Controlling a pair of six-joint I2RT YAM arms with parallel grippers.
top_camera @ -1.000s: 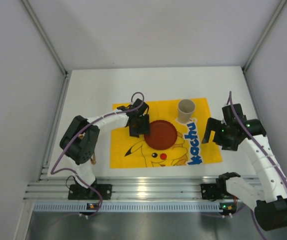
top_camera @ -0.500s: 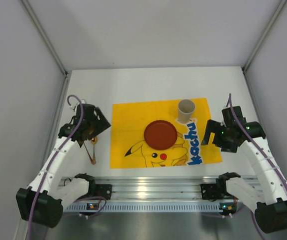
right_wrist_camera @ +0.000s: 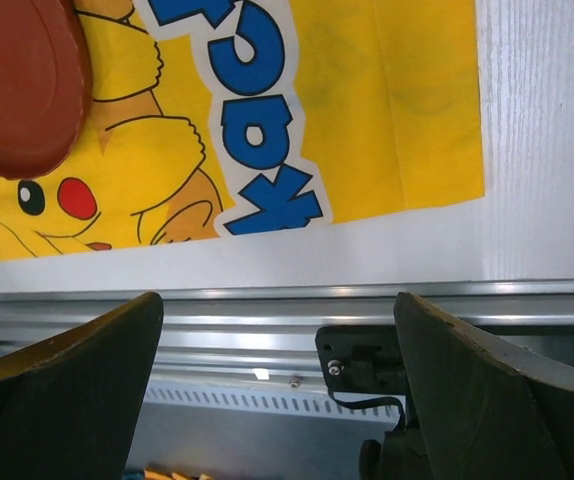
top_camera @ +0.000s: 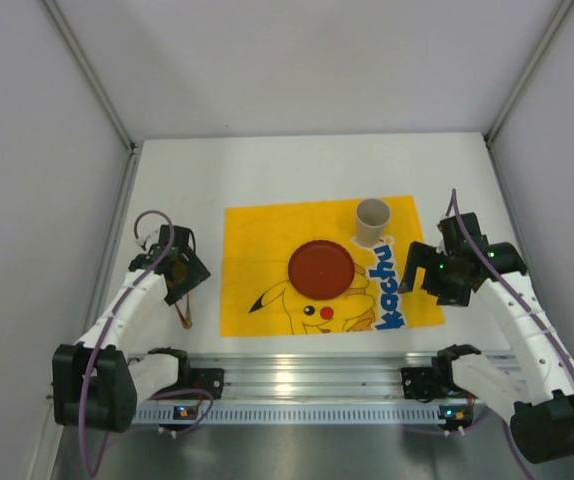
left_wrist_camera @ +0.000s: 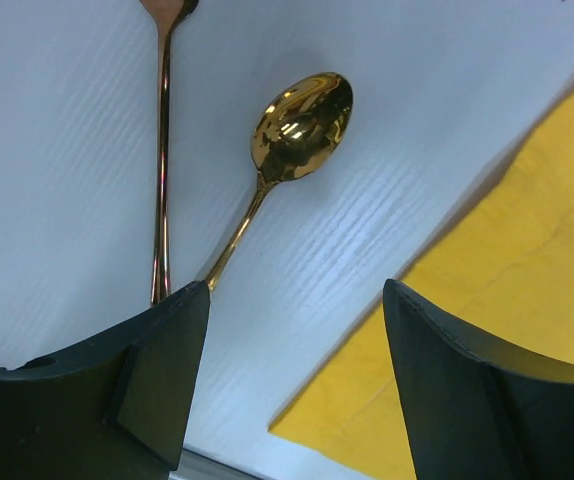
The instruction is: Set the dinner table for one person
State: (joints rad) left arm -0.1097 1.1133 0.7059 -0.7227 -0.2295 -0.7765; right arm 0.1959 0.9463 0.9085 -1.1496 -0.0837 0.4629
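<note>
**Left Arm Over Cutlery: Pickup Hazards**

The left gripper (left_wrist_camera: 295, 330) hangs wide apart and empty over the spoon (left_wrist_camera: 302, 115). The right gripper (right_wrist_camera: 277, 320) is spread and likewise empty.

Risk: a second utensil (left_wrist_camera: 162, 150) lies just beside the spoon, so closing may catch both or skid the thin handle.

The dinner table (top_camera: 297, 165) is smooth and white, enclosed by white panels (top_camera: 27, 150), and carries a yellow cloth (top_camera: 267, 230).

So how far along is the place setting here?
Done: the red plate sits on the yellow cloth, the cup beyond it toward the right. In hand: the left gripper hangs, jaws open, over a gold spoon and a second metal utensil on the dinner table left of the cloth. The right gripper is open, empty. Left: bringing that cutlery beside the plate.
</note>
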